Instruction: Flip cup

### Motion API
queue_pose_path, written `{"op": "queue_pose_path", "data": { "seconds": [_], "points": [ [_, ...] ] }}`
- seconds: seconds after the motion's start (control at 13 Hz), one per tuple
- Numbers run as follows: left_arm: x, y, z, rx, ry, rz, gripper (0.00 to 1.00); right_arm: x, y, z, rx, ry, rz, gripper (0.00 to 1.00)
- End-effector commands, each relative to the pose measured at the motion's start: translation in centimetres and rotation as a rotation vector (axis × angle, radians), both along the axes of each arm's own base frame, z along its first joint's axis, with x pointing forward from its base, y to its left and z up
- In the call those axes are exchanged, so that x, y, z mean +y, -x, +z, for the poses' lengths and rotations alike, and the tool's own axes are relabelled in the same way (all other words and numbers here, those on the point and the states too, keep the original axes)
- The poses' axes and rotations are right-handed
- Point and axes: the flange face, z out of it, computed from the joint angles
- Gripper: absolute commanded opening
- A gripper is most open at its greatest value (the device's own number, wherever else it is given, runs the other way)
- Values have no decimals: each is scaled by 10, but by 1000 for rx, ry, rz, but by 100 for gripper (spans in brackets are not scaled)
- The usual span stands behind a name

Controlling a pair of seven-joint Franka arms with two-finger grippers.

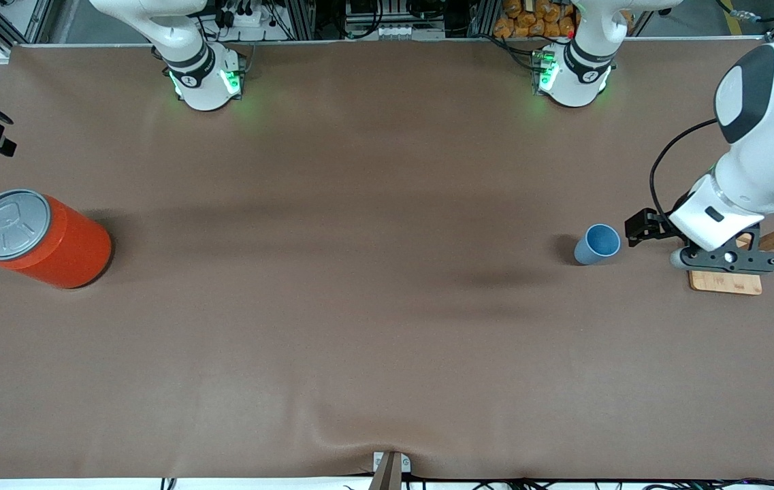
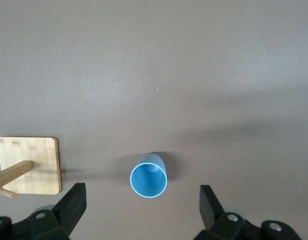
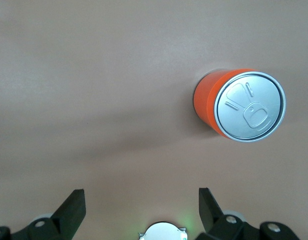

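Note:
The small light-blue cup (image 1: 596, 243) stands upright on the brown table near the left arm's end, mouth up, darker blue inside. In the left wrist view the cup (image 2: 149, 180) sits on the table below and between my spread fingers. My left gripper (image 1: 727, 260) hangs in the air over the wooden stand's base, beside the cup; it is open and empty (image 2: 141, 206). My right gripper (image 3: 141, 202) is open and empty, held high over the table by its own arm's base; it is just visible at the left edge of the front view.
A big orange can (image 1: 43, 238) with a grey pull-tab lid stands at the right arm's end, also in the right wrist view (image 3: 241, 106). A wooden stand with a square base (image 1: 726, 282) (image 2: 31, 165) sits beside the cup, toward the table's end.

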Motion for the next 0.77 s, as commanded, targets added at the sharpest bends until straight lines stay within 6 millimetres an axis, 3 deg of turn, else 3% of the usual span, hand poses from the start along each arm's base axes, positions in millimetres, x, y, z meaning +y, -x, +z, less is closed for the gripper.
{"op": "queue_pose_path", "data": {
  "seconds": [0.0,0.15,0.46,0.69],
  "points": [
    [3,1,18,2,-22,14,100,1,0,5,-6,4,-14,100],
    [12,5,25,24,-27,28,100,1,0,5,-6,4,-14,100],
    [20,21,67,-22,-17,44,100,0,1,5,-6,4,-15,100],
    [21,49,100,-11,-18,54,100,0,1,5,-5,5,-16,100]
  ]
}}
